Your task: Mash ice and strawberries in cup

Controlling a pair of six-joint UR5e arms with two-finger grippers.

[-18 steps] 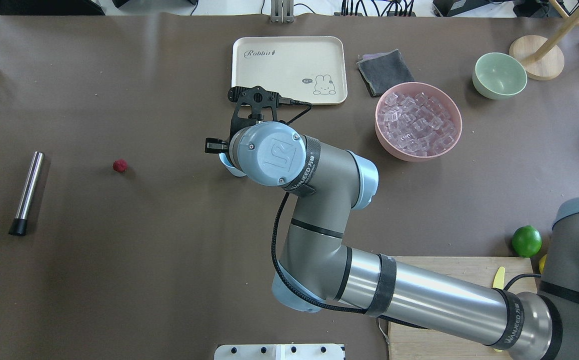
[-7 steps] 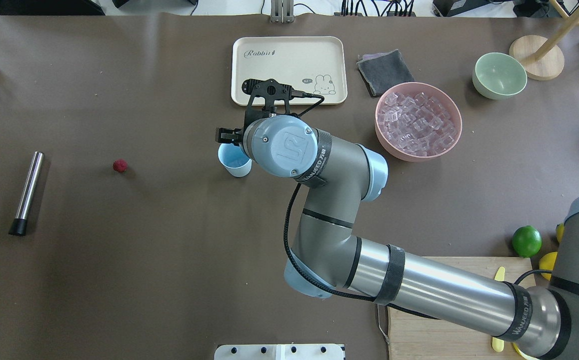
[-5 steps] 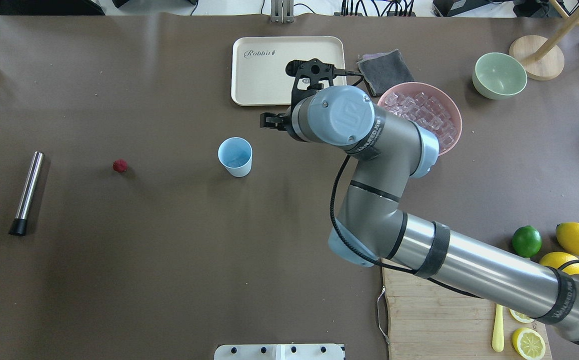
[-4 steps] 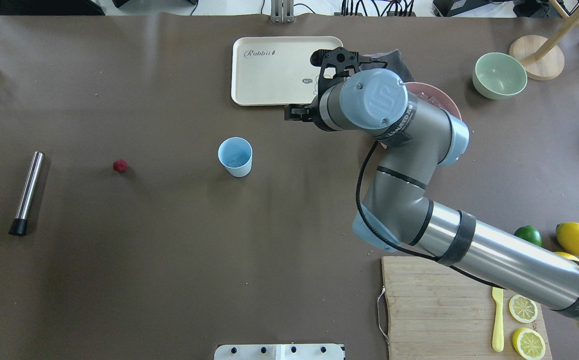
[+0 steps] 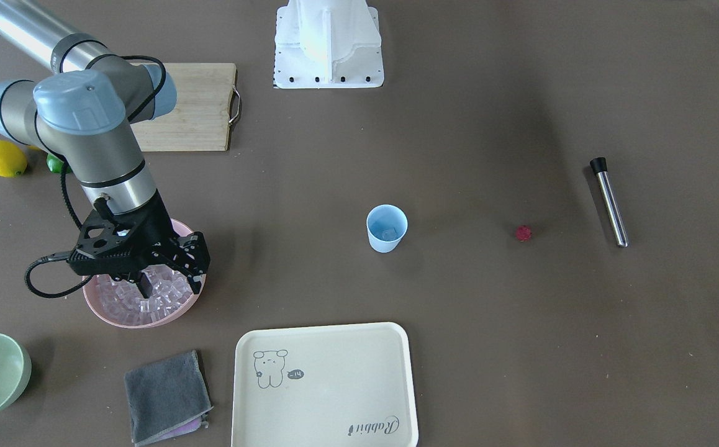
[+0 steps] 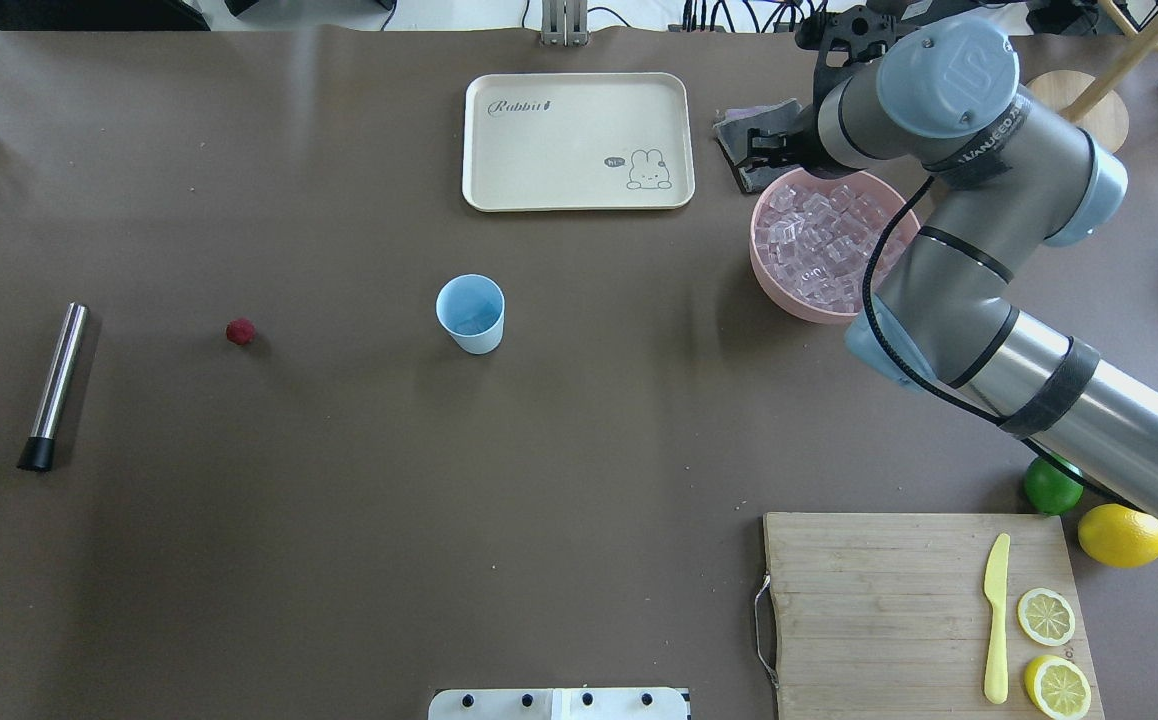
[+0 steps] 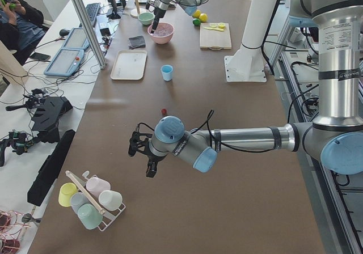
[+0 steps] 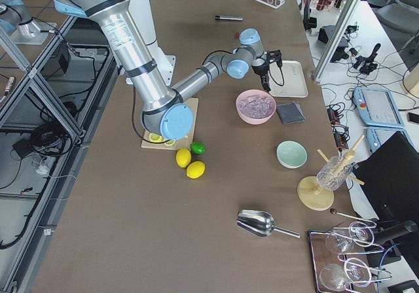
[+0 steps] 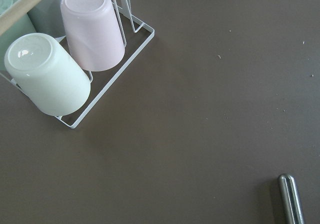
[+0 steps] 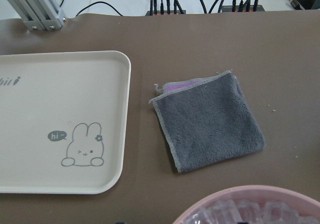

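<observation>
The light blue cup point(image 6: 471, 312) stands upright mid-table, and the front-facing view shows one clear ice cube point(image 5: 387, 234) inside it. The strawberry point(image 6: 240, 331), a tiny dark red lump, lies on the table left of the cup. The pink bowl point(image 6: 774, 290) at the right holds many ice cubes point(image 6: 824, 245). My right gripper point(image 5: 170, 284) hangs open over that bowl with its fingertips still well above the ice, holding nothing. My left gripper point(image 7: 142, 155) shows only in the exterior left view, near the table's left end; it is wide open.
A steel muddler point(image 6: 54, 385) lies at the far left. A cream tray point(image 6: 577, 140), grey cloth point(image 5: 167, 397) and pale green bowl point(image 6: 999, 150) sit at the back. A cutting board point(image 6: 899, 610) with knife, lemon slices, lemons and lime is front right. A cup rack point(image 9: 75, 59) is under the left wrist.
My right arm left the cup standing on the table and swung right and back, to over the pink bowl of ice. The cup, strawberry and muddler have not moved.
</observation>
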